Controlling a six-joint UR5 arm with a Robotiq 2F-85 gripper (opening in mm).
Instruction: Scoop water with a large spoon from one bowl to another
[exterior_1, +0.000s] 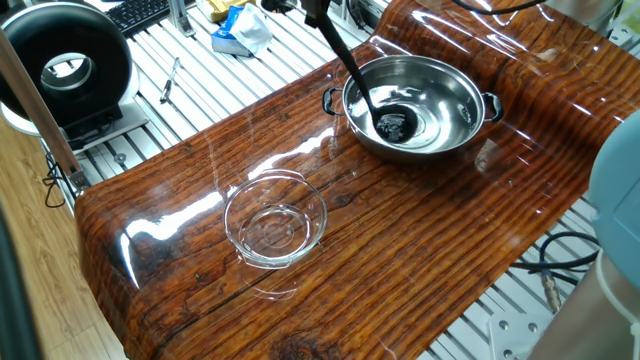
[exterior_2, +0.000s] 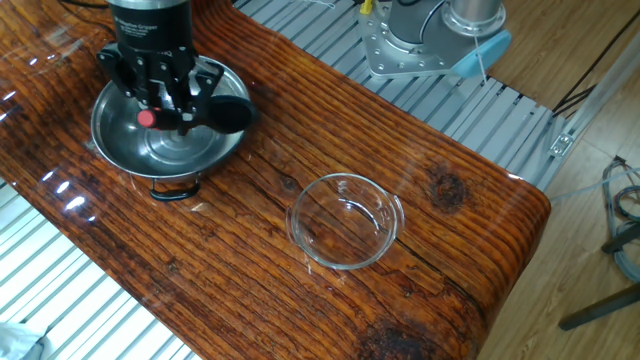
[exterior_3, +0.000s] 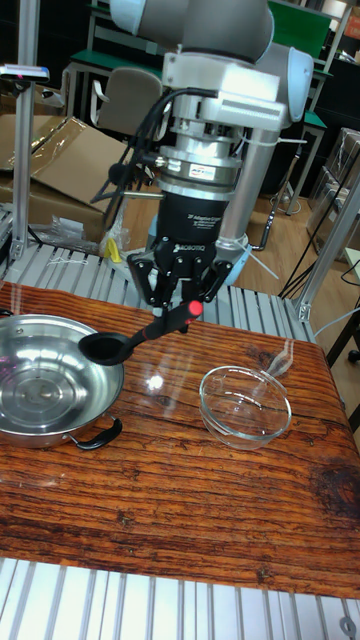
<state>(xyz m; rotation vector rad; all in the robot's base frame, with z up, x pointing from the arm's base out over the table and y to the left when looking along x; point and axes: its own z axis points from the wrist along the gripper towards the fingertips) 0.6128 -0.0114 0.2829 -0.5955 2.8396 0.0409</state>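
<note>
Wood-grain bench fills one fixed view, glossy under a clear film. A steel bowl with two black side handles sits at its far end; the black ladle slants down above it, its cup clear of the bowl with glints inside that suggest water. A small clear glass bowl stands well apart, nearer the camera and apparently empty.

From the other fixed view, the gripper hangs above the steel bowl, fingers closed on the ladle's handle near its red-marked tip. The cup shows over the bowl's rim on the glass bowl's side. White lettering on the gripper body is too small to read.

The tall fixed view shows the fingers clamped on the handle close to the red mark, cup raised over the steel bowl's edge. Gripper lettering includes the name ROBOTIQ.

Judging by looks, the ladle is light, stiff and smooth, so a firm hold near the handle end suits it, though the cup may tip. The glass bowl looks breakable.
</note>
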